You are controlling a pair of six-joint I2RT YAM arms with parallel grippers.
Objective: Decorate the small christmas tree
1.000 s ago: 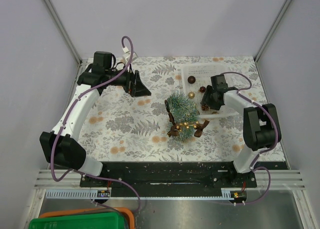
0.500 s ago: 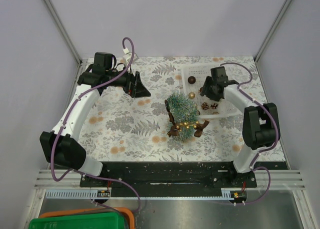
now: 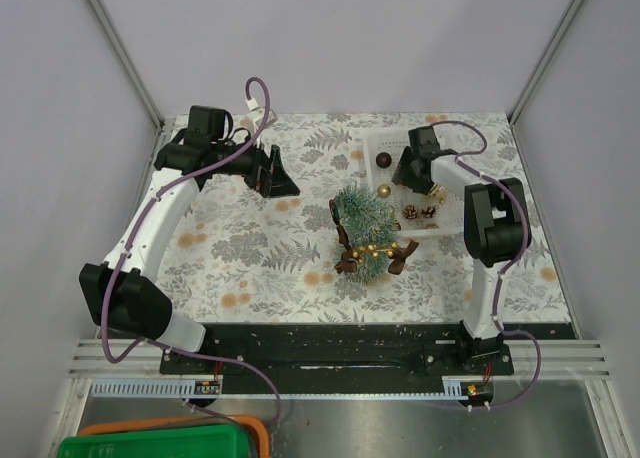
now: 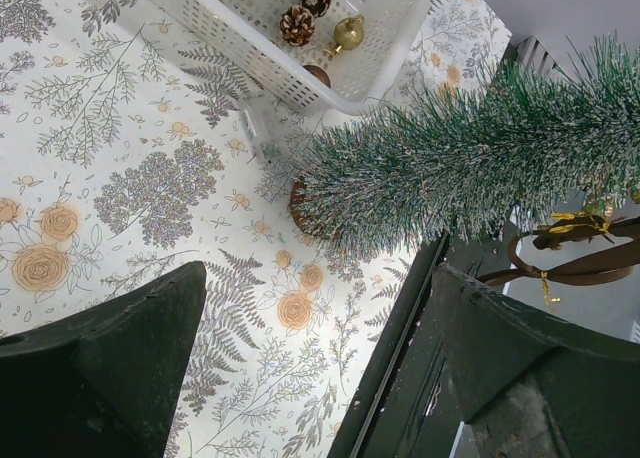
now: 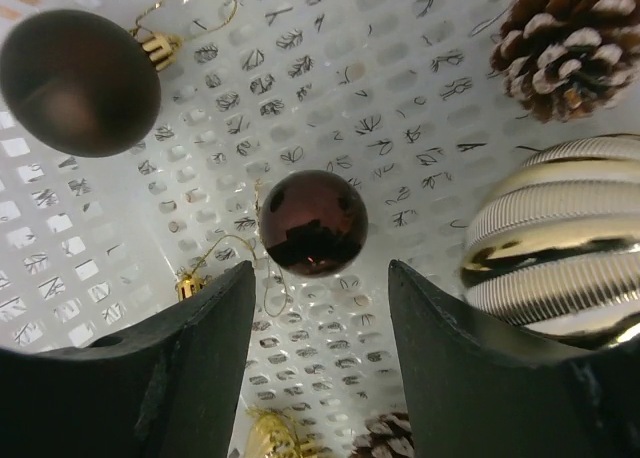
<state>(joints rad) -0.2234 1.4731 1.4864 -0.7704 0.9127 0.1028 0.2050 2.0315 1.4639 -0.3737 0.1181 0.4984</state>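
The small christmas tree [image 3: 362, 221] is on the leaf-print cloth in the middle and seems to lie on its side, wooden base to the far left. A brown ribbon [image 3: 398, 254] and gold beads hang at its near end. It also shows in the left wrist view [image 4: 450, 168]. My right gripper [image 3: 405, 174] is open inside the white basket [image 3: 372, 140]. In the right wrist view its jaws [image 5: 320, 288] stand just short of a glossy dark-red ball [image 5: 312, 221], not touching it. My left gripper [image 3: 278, 174] is open and empty, left of the tree.
The basket floor [image 5: 400, 98] also holds a matte brown ball [image 5: 80, 83], a gold striped ornament [image 5: 555, 238], and a pine cone [image 5: 570, 43]. The left wrist view shows the basket wall [image 4: 250, 48], a pine cone [image 4: 297, 23] and a gold ornament [image 4: 347, 33].
My right gripper has moved from the near side of the basket to its middle, over the dark-red ball. The left arm and the tree have not moved.
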